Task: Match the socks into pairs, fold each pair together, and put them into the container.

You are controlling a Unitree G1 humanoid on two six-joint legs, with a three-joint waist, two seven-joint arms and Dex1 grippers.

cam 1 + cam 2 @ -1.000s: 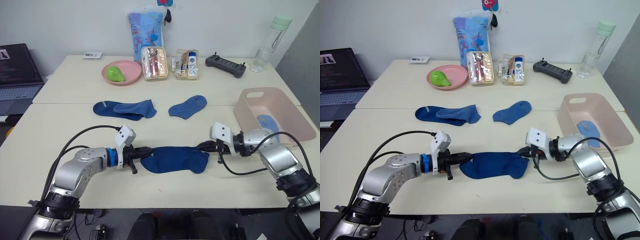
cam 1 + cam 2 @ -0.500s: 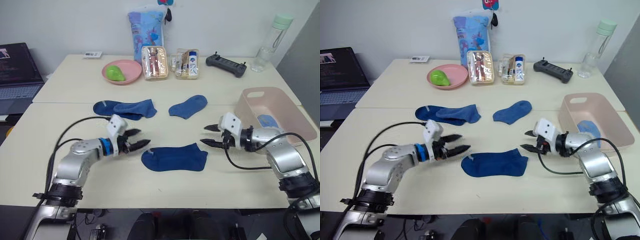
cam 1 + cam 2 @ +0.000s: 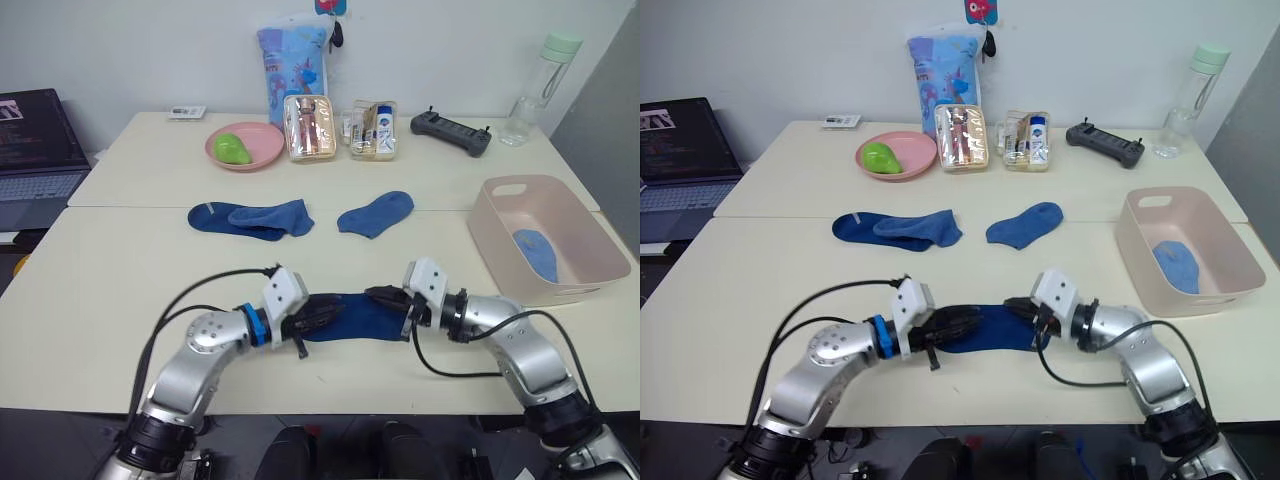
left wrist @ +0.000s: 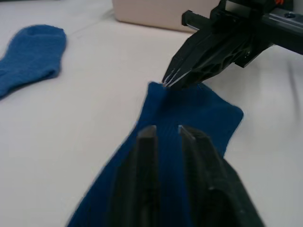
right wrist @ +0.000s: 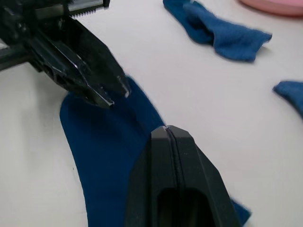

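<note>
- A dark blue sock (image 3: 360,316) lies flat in the lower middle of the head view, on the near part of the table (image 3: 100,270), stretched between the two hands.
- The left hand (image 3: 325,312) lies over the sock's left end; in the left wrist view its fingers (image 4: 147,142) stand a narrow gap apart above the cloth, and I cannot tell whether they grip it.
- The right hand (image 3: 385,297) reaches in from the lower right and lies at the sock's right end; in the right wrist view its fingers (image 5: 168,142) are pressed together with the sock's edge under them, though a pinch on the cloth is not clear.
- The two hands point at each other, tips near but apart.
- Two overlapped blue socks (image 3: 250,217) lie left of centre, farther back; a single medium blue sock (image 3: 377,213) lies just right of them, apart.
- The pink container (image 3: 590,290) sits at the right edge of the frame, well apart from the right hand, with a light blue sock (image 3: 541,254) on its floor.
- Along the back, upper centre: a pink plate (image 3: 262,150) with a green object, two small clear boxes (image 3: 340,128), and a blue patterned bag (image 3: 290,65).
</note>
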